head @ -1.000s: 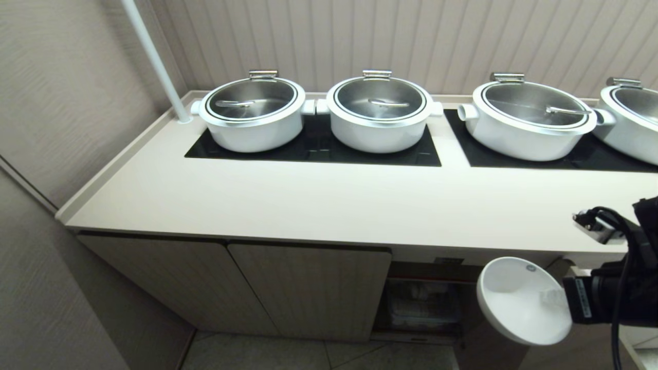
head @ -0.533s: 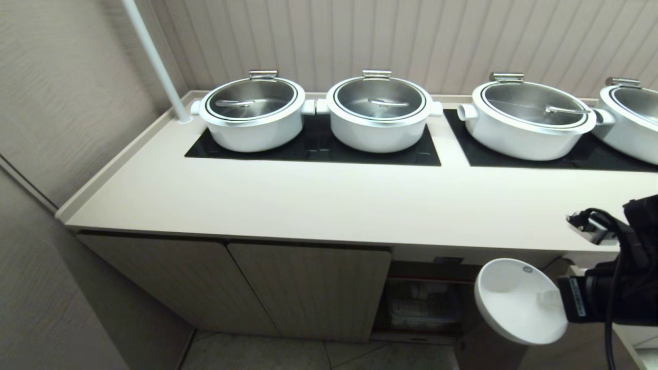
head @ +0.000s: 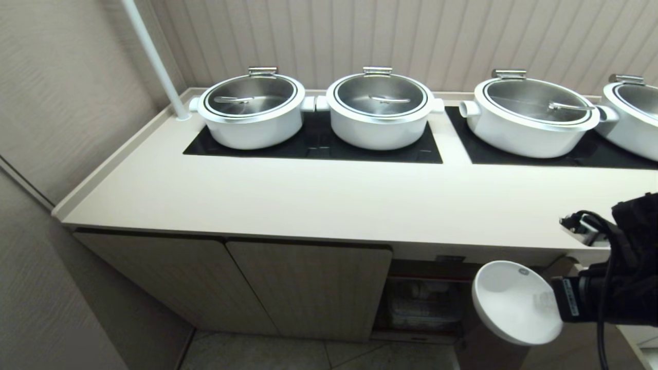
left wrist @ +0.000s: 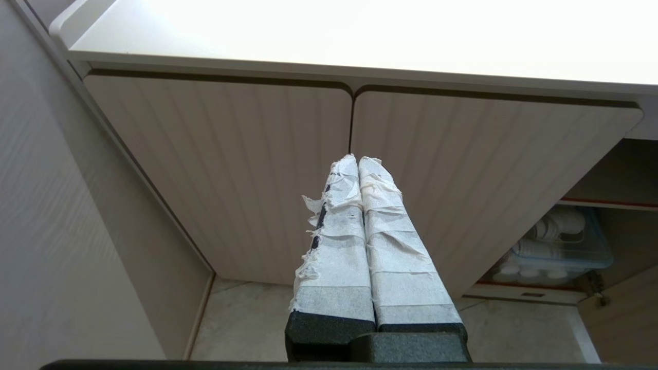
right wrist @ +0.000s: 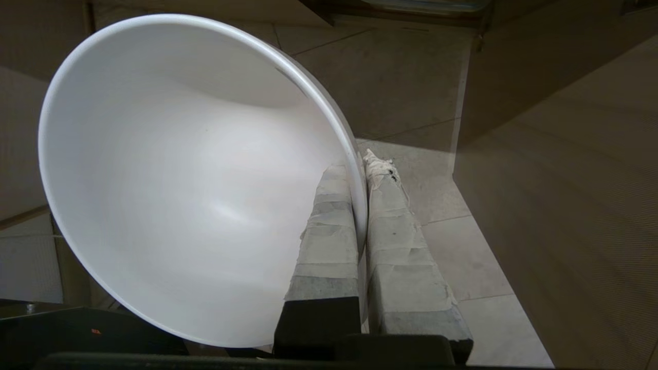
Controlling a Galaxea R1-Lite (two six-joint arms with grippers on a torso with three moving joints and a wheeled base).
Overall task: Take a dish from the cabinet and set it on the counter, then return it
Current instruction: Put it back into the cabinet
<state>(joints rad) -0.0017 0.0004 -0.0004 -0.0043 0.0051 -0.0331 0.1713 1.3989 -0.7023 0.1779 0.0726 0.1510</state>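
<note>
1. Head view: the right gripper (head: 546, 303) held the bowl (head: 509, 303) tilted, below the counter (head: 329, 200) edge, before the open cabinet (head: 421, 303).
2. Left wrist view: the left gripper (left wrist: 358, 163) was pressed together, empty, facing shut doors (left wrist: 231, 169).
3. Right wrist view: fingers (right wrist: 329, 231) pinched the bowl's rim.

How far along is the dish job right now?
Done: the cabinet stands open. In hand: the right gripper pinches the rim of the white bowl, held tilted below the counter edge. Left: I cannot tell whether it goes up or back. The left gripper idles, shut.
</note>
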